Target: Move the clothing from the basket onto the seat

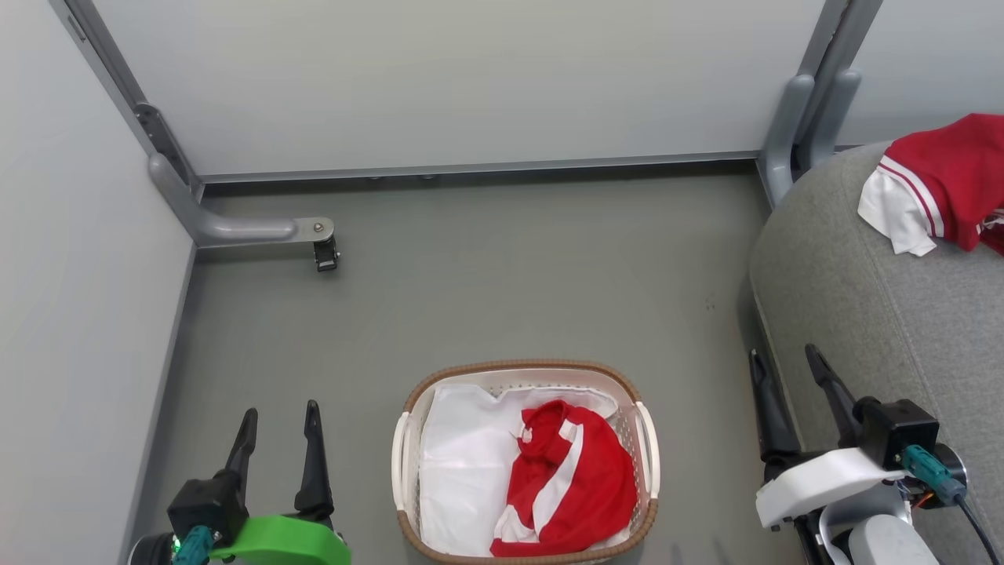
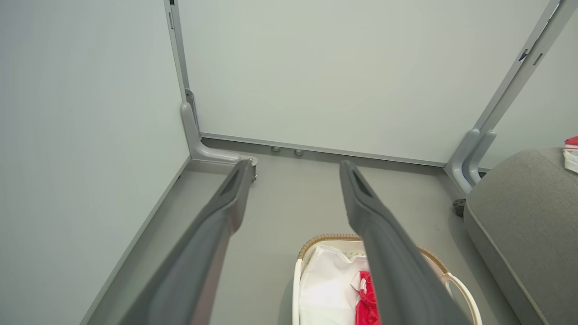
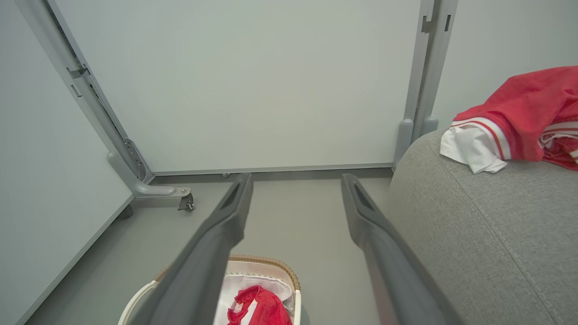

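The white basket [image 1: 645, 439] with its brown rim stands on the floor at the bottom centre. A crumpled red garment with white stripes [image 1: 576, 482] lies in its right half on a plain white liner sheet [image 1: 463, 463]. Another red garment with a white cuff [image 1: 945, 184] lies on the grey seat [image 1: 863, 314] at the right. My left gripper [image 1: 281, 420] is open, empty, left of the basket. My right gripper [image 1: 784, 365] is open, empty, between basket and seat. The wrist views show the basket [image 2: 303, 253] [image 3: 289, 280], the seat [image 2: 528, 216] [image 3: 487, 234] and the seat's garment [image 3: 519, 113].
Pale partition panels enclose the grey floor on the left and at the back. A grey metal foot with a caster [image 1: 321, 243] juts out at the back left, and a grey post [image 1: 792, 133] stands by the seat's far corner.
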Available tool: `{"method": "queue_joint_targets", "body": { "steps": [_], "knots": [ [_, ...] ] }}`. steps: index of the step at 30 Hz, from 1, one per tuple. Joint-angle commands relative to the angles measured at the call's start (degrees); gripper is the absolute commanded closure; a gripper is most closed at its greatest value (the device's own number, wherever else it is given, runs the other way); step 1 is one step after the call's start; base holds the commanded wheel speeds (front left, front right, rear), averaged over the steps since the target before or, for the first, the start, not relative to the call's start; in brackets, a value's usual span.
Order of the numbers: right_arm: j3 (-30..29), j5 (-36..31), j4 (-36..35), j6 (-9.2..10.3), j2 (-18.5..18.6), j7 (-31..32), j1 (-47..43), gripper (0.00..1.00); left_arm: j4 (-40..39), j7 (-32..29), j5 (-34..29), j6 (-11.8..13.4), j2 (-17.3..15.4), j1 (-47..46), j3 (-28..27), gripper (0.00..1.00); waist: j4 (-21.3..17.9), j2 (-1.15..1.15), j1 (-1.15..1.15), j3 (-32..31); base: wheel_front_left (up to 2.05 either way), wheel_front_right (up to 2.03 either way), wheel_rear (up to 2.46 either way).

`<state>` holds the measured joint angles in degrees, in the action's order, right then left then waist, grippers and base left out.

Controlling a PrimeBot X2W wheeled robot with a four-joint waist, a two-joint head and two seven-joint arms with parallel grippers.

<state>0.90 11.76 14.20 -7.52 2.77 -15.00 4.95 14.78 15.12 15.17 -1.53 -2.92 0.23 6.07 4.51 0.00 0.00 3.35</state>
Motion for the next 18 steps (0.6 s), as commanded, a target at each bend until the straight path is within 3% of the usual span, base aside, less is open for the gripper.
{"method": "queue_joint_targets", "body": {
  "steps": [1,18],
  "knots": [
    [0.14,0.24,-0.27,0.06,0.23,-0.28,-1.27,0.0,-0.04,0.05,0.56,-0.13,0.0,0.94,0.05,0.0,-0.08,0.0,0.0,-0.43,0.0,0.0,0.0],
    [1.21,0.38,-0.04,0.06,0.22,-0.28,-1.26,0.0,0.19,0.04,1.17,0.16,-0.01,0.79,1.38,0.0,0.02,0.0,0.0,-0.6,0.0,0.0,0.0]
  ]
}}
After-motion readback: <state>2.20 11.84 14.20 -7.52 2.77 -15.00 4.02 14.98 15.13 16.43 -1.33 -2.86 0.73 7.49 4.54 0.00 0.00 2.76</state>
